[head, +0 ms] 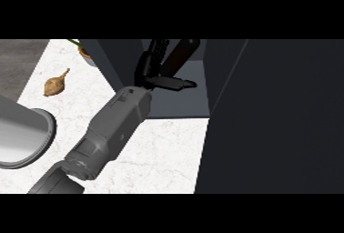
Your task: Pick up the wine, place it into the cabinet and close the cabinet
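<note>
The grey forearm coming up from the lower edge carries a black hand (161,75) into the open front of the dark, box-shaped cabinet (174,102) standing at the far side of the white marbled worktop (158,150); judging by its position at the view's left it looks to be the left arm, though only one arm shows; its fingers are stretched out and open beside a dark brown glass wine bottle (180,53), which leans tilted inside the cabinet's mouth, its base hidden; the cabinet's tall dark door (275,118) stands swung open along the worktop's right edge; to do this step well, the bottle should be brought upright and set down on the grey cabinet floor well inside the sill before the hand withdraws, so the door can swing past; a tan gourd-shaped vegetable (56,83) lies near the worktop's left edge, a potted plant (83,49) at its far left corner, and a grey metal sink rim (27,136) shows at the left.
</note>
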You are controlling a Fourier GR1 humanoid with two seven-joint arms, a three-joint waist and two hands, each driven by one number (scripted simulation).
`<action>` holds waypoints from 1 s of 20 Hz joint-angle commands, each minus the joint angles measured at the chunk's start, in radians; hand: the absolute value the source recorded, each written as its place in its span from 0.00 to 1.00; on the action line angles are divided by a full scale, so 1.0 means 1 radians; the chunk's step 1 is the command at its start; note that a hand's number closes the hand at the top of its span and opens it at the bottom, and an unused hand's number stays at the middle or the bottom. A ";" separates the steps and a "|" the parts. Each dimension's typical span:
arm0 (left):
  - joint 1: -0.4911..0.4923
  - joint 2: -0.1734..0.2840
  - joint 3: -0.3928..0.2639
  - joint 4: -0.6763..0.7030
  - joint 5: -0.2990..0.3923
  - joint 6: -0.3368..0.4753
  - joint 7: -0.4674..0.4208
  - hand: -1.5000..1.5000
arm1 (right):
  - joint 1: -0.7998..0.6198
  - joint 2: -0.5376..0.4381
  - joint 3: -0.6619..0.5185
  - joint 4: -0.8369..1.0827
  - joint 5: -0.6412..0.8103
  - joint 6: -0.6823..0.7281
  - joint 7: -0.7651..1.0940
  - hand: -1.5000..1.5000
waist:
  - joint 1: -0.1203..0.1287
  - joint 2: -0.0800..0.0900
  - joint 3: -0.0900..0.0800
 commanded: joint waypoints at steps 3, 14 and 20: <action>0.036 0.009 -0.037 -0.191 -0.046 0.080 0.078 0.00 | -0.033 -0.027 -0.038 -0.038 -0.002 -0.045 0.055 0.00 | 0.037 -0.018 0.003; 0.280 -0.009 -0.317 -0.782 -0.036 0.350 0.324 0.00 | -0.010 -0.035 0.006 -0.057 -0.004 -0.039 0.060 0.00 | 0.027 -0.022 0.003; 0.483 -0.009 -0.394 -1.074 -0.108 0.506 0.357 0.00 | 0.032 -0.026 0.045 -0.113 0.026 -0.047 0.053 0.00 | 0.030 -0.015 0.003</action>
